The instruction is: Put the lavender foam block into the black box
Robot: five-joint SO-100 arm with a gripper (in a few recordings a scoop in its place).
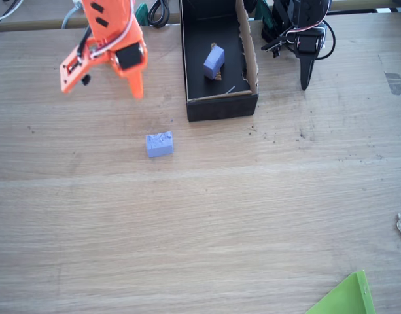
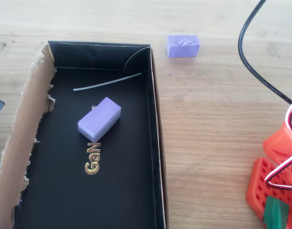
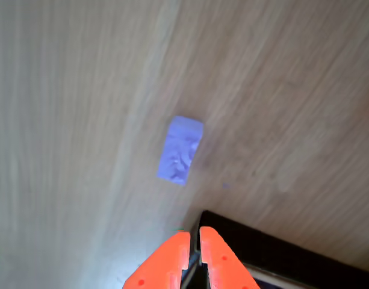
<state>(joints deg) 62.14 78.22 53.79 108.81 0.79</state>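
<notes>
— Where is it?

— The small lavender-blue rectangular foam block [image 1: 159, 144] with the rough, crumbly top lies on the bare wooden desk [image 1: 252, 216], near the end wall of the long black cardboard box [image 1: 221, 106], not touching it.

— And your gripper?

— My orange two-finger gripper [image 3: 194, 253] hangs above, fingers slightly apart, empty.

— How will it handle?

— Light, soft, crumbly, I judge. I'd pinch its long smooth sides gently.

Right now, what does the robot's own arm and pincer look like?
The arm is bright orange plastic with black inserts, and red, white and black wires loop along it. The pincer has two pointed orange fingers, one tapering to a wedge. A perforated orange part shows in the overhead view.
</notes>
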